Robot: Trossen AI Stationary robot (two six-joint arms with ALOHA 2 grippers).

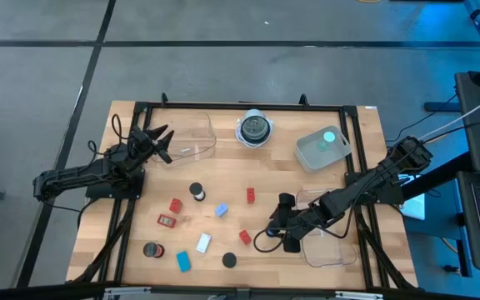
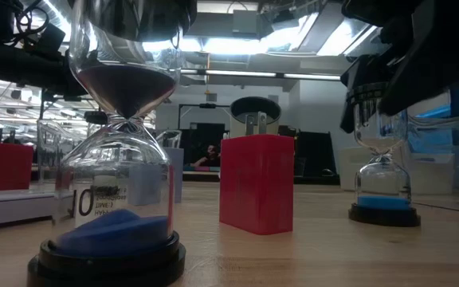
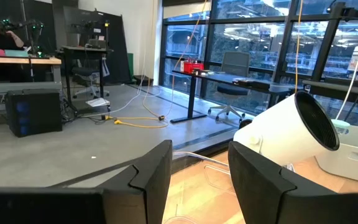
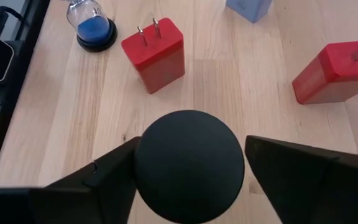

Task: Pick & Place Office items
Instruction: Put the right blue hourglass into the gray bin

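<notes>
Standing upright on the wooden table (image 1: pixel 223 117), toward its right front, is the hourglass (image 2: pixel 384 187) I am at: clear glass, a black round base, blue sand lying in the lower bulb. From my wrist I see only its black round cap (image 4: pixel 188 165), matte and plain, filling the space between my fingers.

My right claw (image 4: pixel 191 149) sits spread to either side of that cap. One finger (image 4: pixel 114 168) is right at its edge and the other finger (image 4: pixel 291 168) stands a little off it, so I am around it rather than clamped on it.

From above, my right claw (image 1: pixel 275 223) and its arm cover the hourglass almost wholly, and I cannot pick it out there. From table height its top is lost in the dark bulk of the claw, and I cannot tell whether the near finger actually touches the cap.

Just beyond my fingers lies a red plug block (image 4: pixel 154 53) with two metal prongs, and past it a second hourglass (image 4: pixel 92 25) with blue sand. Another red block (image 4: pixel 334 74) is cut off at the picture's edge, as is a pale blue block (image 4: pixel 248 9).

My left claw (image 1: pixel 158 142) waits at the back left beside a clear tray (image 1: pixel 197 137), fingers narrowly apart and holding nothing.
</notes>
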